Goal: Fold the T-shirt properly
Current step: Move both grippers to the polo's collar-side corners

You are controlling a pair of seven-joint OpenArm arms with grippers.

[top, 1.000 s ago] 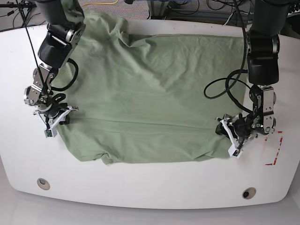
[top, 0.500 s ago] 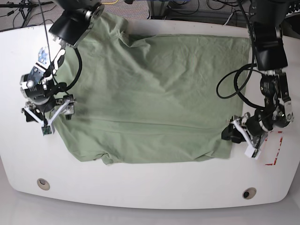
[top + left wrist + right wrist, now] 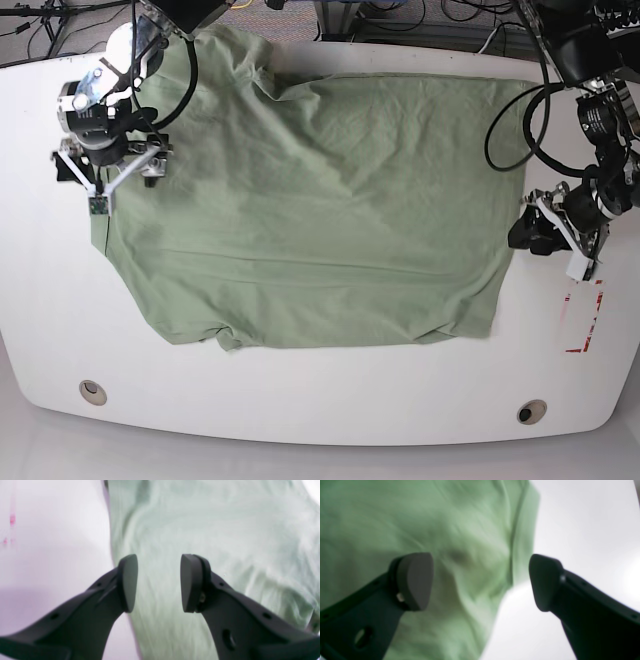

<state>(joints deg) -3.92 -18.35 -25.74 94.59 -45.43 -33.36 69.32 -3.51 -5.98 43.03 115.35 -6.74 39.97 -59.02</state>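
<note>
The pale green T-shirt (image 3: 320, 210) lies spread flat on the white table (image 3: 320, 400), with small wrinkles at its front corners. My right gripper (image 3: 108, 165) hovers over the shirt's left edge near the sleeve. In the right wrist view this gripper (image 3: 480, 580) is wide open, with the T-shirt (image 3: 420, 517) blurred below and nothing between the fingers. My left gripper (image 3: 555, 235) hangs just past the shirt's right edge. In the left wrist view the left gripper (image 3: 158, 582) is open above the T-shirt (image 3: 212, 530) border, holding nothing.
Red tape marks (image 3: 590, 320) lie on the table at the front right. Two round holes (image 3: 92, 391) (image 3: 531, 411) sit near the front edge. Cables run behind the table's back edge.
The right gripper has opened, let go of the shirt's left edge and moved toward the back. The left gripper has drawn off the front right corner, rightward and up.
</note>
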